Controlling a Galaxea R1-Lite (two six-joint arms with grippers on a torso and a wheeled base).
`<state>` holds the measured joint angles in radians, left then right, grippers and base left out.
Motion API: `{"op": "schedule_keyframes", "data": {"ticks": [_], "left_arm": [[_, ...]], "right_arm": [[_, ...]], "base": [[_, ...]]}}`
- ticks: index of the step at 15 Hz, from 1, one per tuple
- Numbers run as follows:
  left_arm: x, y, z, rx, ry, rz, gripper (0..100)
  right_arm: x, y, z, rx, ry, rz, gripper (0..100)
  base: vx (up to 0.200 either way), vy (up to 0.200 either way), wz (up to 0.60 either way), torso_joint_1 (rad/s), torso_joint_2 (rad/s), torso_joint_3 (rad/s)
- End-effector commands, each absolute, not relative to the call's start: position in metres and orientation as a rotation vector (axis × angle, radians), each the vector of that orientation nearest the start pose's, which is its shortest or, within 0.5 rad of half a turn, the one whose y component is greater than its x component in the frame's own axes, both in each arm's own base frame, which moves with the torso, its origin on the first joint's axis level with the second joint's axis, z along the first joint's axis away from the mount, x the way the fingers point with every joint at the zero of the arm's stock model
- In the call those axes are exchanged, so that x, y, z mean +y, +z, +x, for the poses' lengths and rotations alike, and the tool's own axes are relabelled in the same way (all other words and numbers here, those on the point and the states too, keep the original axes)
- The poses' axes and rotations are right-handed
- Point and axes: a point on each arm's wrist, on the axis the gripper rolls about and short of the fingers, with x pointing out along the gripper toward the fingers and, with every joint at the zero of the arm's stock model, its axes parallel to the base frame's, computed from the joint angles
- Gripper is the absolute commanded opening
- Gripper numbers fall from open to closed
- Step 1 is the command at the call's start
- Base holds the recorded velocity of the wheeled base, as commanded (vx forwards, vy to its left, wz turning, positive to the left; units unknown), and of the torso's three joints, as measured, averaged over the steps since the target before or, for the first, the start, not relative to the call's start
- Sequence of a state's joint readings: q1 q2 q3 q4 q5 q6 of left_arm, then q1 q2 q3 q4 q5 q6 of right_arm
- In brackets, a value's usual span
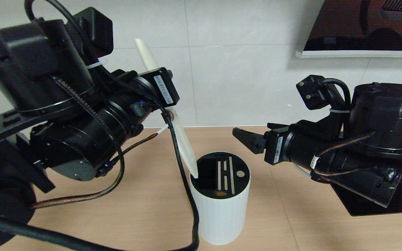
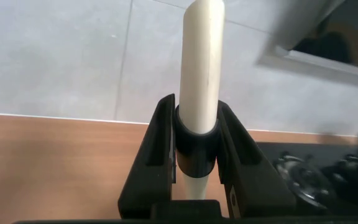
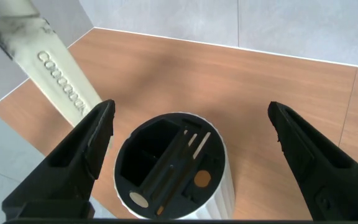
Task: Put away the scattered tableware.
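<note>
— Any writing to read?
— A white sticker (image 1: 163, 89) on the black body of the left gripper (image 2: 197, 152), another on the right gripper (image 3: 191, 112). Print on the left one partly legible, "A1X-P71-01"; on the right one too small to make out. On the blade of the knife (image 1: 185, 148), a row of small raised rings, plain from the right wrist view, lost from the head view.
— Left jaws?
— Closed on the knife's cream handle, with a black band round it between them. Blade slanting down, tip at the rim of the holder (image 1: 222, 209), over the large square opening on the side toward the left arm. Cannot tell whether touching.
— Right jaws?
— Spread wide, gripping nothing, near the holder, above it and to its right.
— And the holder?
— White, ribbed, upright on the wooden worktop (image 1: 134, 216), well forward of the back edge below the tiled wall. Black top with narrow slots and round holes, clearest from the right wrist view. From the left wrist view, handle end pointing up past the worktop's back edge.
</note>
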<state>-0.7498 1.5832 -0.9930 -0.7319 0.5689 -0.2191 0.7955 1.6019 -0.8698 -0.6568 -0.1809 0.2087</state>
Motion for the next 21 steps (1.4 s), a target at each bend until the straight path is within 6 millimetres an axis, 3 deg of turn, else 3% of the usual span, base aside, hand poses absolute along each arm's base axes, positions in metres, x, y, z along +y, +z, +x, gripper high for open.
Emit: {"op": "schedule_keyframes", "data": {"ticks": [1, 4, 9, 21], "left_arm": [[-0.199, 0.276, 0.216, -0.085, -0.215, -0.304, 0], [-0.217, 0.274, 0.204, -0.098, -0.225, -0.316, 0], [-0.241, 0.243, 0.216, -0.158, -0.185, -0.228, 0], [-0.250, 0.225, 0.220, -0.158, -0.178, -0.174, 0]], "right_arm": [[0.206, 0.230, 0.208, 0.135, 0.605, 0.164, 100], [0.206, 0.229, 0.209, 0.139, 0.600, 0.162, 100], [0.204, 0.229, 0.212, 0.137, 0.588, 0.163, 100], [0.205, 0.227, 0.214, 0.142, 0.585, 0.161, 100]], "base": [[0.000, 0.000, 0.00, 0.000, 0.00, 0.000], [0.000, 0.000, 0.00, 0.000, 0.00, 0.000], [0.000, 0.000, 0.00, 0.000, 0.00, 0.000], [0.000, 0.000, 0.00, 0.000, 0.00, 0.000]]}}
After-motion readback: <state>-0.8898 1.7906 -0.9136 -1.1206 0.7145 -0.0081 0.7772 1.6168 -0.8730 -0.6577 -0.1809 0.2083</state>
